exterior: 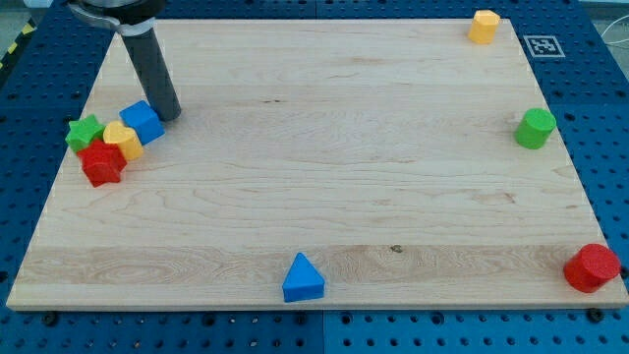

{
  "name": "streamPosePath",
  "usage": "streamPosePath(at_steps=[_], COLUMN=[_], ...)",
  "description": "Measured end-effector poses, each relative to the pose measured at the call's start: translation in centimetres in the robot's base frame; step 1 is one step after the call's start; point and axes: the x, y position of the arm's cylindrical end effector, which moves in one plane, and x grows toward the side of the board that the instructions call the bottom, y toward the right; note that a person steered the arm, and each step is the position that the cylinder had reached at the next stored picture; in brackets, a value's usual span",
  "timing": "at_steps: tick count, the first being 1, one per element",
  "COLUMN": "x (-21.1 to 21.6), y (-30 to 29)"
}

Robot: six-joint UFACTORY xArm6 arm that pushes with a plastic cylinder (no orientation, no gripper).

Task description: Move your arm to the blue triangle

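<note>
Pale wooden board (324, 167) lies on a blue pegboard table (609, 147) dotted with holes; it fills most of the view. At the view's top right corner of the board, on the table, sits a small white tag (542, 45) with a black square pattern; no letters or words can be read on it, and no other writing shows anywhere.

The dark rod (149, 64) comes down from the view's top left, leaning slightly. My tip (170, 115) rests on the board just to the right of a blue cube (142, 120), touching it or very nearly so; I cannot tell which. I carry no jaws, only this rod, so nothing is open or clamped.

The blue cube belongs to a tight cluster at the board's left edge: a yellow block (123, 141) just below and left of it, a green star (85, 131) further left, and a red block (101, 163) at the bottom of the group. They press against one another.

The blue triangle (303, 278) stands alone near the board's bottom edge, a little left of centre, well apart from my tip and from the cluster.

On the right side, a yellow block (484, 26) sits at the top edge, a green cylinder (536, 129) near the right edge, and a red block (592, 267) in the bottom right corner.
</note>
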Motion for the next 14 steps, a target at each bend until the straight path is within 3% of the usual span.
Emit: streamPosePath(at_steps=[2,5,6,7,8,10,11,12,14], x=[0.3,0.4,1.2,4.5,11.8,13.0,15.9,22.1,23.4], y=[1.3,-1.2,3.1,9.3,8.3,7.2,3.8,6.6,8.5])
